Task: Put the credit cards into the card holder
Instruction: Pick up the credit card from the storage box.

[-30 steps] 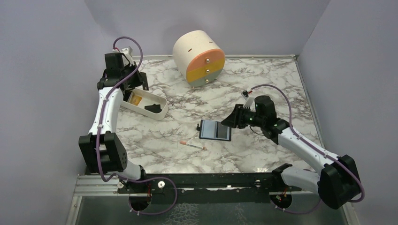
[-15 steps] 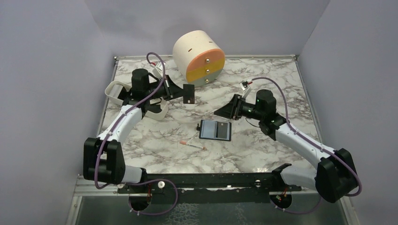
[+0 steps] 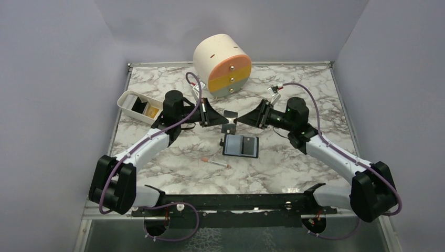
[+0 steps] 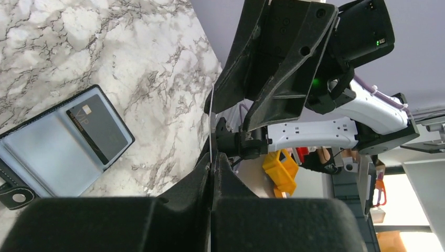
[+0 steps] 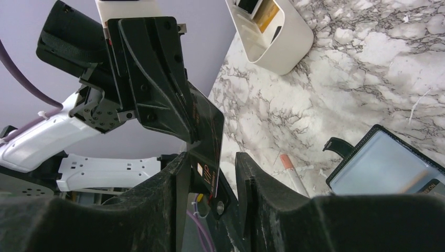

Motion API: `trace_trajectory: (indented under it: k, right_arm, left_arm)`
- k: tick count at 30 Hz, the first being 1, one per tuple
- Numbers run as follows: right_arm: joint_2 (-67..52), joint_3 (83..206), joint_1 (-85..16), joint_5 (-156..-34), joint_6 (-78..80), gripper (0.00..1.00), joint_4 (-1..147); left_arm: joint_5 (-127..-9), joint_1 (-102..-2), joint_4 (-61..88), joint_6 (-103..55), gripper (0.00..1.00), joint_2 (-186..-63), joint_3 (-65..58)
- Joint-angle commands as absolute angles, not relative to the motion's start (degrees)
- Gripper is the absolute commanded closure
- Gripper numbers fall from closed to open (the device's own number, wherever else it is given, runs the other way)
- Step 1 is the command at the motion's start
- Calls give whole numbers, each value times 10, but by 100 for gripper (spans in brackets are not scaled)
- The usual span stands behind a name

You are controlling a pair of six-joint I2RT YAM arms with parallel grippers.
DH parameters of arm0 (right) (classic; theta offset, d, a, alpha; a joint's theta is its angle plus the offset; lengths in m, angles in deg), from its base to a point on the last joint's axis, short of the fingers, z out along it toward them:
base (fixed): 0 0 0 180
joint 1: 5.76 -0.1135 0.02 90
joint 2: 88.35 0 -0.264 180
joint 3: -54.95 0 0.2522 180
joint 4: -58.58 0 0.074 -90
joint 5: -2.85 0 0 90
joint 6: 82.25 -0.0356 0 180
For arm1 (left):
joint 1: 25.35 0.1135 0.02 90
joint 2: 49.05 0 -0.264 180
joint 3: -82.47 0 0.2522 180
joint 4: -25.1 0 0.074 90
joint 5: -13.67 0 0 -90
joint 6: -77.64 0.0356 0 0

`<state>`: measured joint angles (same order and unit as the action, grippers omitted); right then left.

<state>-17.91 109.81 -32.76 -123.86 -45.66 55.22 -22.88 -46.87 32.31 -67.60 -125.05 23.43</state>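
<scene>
holder [image 3: 241,146]: black bifold; lying open and flat on the table [image 3: 294,84], near its middle; pockets facing up; strap tab at its left edge
stowed card [image 3: 250,146]: dark, marked "VIP"; flat in the holder's right half, away from the tab; the other half shows a grey-blue pane
held card [image 3: 229,122]: dark with thin gold lines, marked "VIP"; upright in the air, just beyond the holder's far edge
orange card [image 3: 152,111]: orange-yellow; inside the white tray [image 3: 126,100], far left, well apart from the holder

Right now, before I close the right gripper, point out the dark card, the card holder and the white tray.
dark card [image 5: 207,144]: right wrist view, on its flat face.
card holder [image 3: 241,146]: top external view, on its open inner pockets.
white tray [image 5: 286,48]: right wrist view, on its outer side wall.
</scene>
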Motion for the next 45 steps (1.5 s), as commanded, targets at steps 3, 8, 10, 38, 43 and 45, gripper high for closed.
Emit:
trace_trajectory:
  k: [3,8,10,38,43,45]
  right_arm:
    - [-173,1089,-330,-1255,-481,67,491]
    - [-166,1086,-330,-1260,-483,70,488]
    - [-165,1083,-330,-1260,-485,70,485]
    - [-173,1070,-329,-1156,-442,99,601]
    - [-175,1093,-329,-1099,-388,99,682]
    - [-172,1097,-329,-1082,-370,99,701]
  left_arm:
    - [-214,-479,385,-705,100,-1241,239]
    - [-218,-487,411,-723,100,-1249,250]
    - [-218,-489,419,-729,100,-1252,251]
    - [-262,-492,442,-721,45,-1288,315]
    - [-285,-491,428,-686,44,-1308,323]
    - [-295,-491,415,-663,44,-1319,324]
